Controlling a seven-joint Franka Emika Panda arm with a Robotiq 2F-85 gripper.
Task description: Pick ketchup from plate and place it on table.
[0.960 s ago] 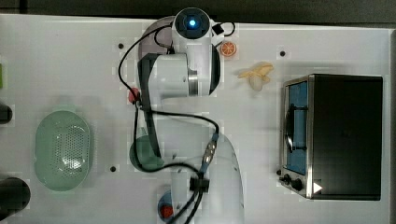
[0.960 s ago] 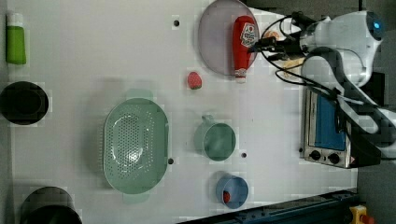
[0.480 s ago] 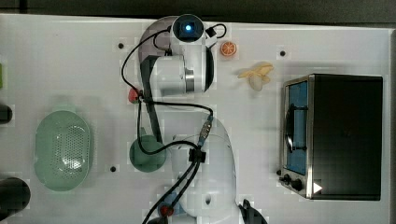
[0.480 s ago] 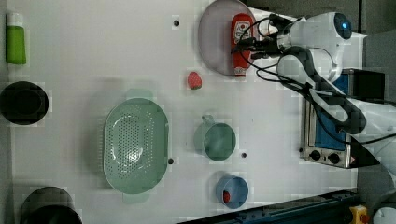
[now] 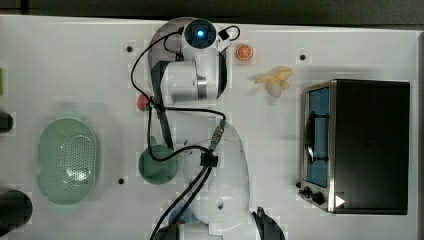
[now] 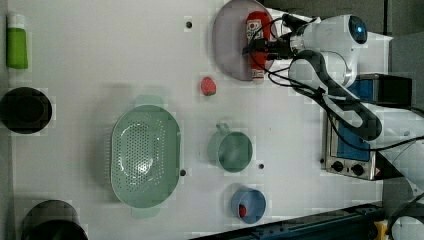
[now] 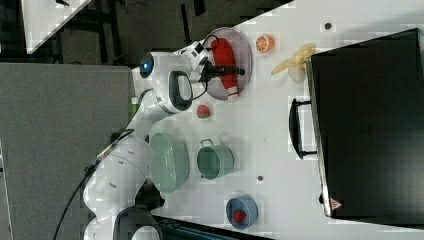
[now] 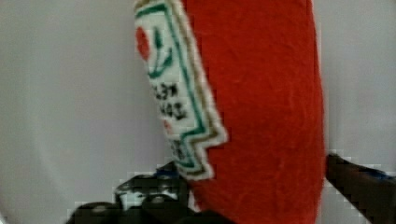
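Ketchup (image 8: 261, 107) lies closest of all in the wrist view, red with its white label turned sideways, flat on the plate (image 8: 70, 93), and the gripper (image 6: 260, 47) straddles it with one dark finger (image 8: 359, 184) on each side, spread wide and not clamped on the bottle. In the left view the ketchup (image 6: 256, 30) rests lengthwise on the greyish-lilac plate (image 6: 227, 45), its white cap poking just over the rim towards a strawberry (image 6: 208, 86) on the bare table (image 6: 100, 60). Farther out on that white top, in the left view, stand a green mug (image 6: 231, 151), a pale-green perforated basket (image 6: 145, 156) and a small blue bowl (image 6: 248, 205) with something red in it. A toaster oven (image 5: 357, 145) sits at the top view's right, with a peeled banana (image 5: 275, 82) and an orange slice (image 5: 244, 52) near it. At the left view's left edge are a green bottle (image 6: 16, 41) and two dark round containers (image 6: 25, 110). Beyond the table, the right view shows grey floor (image 7: 50, 150).
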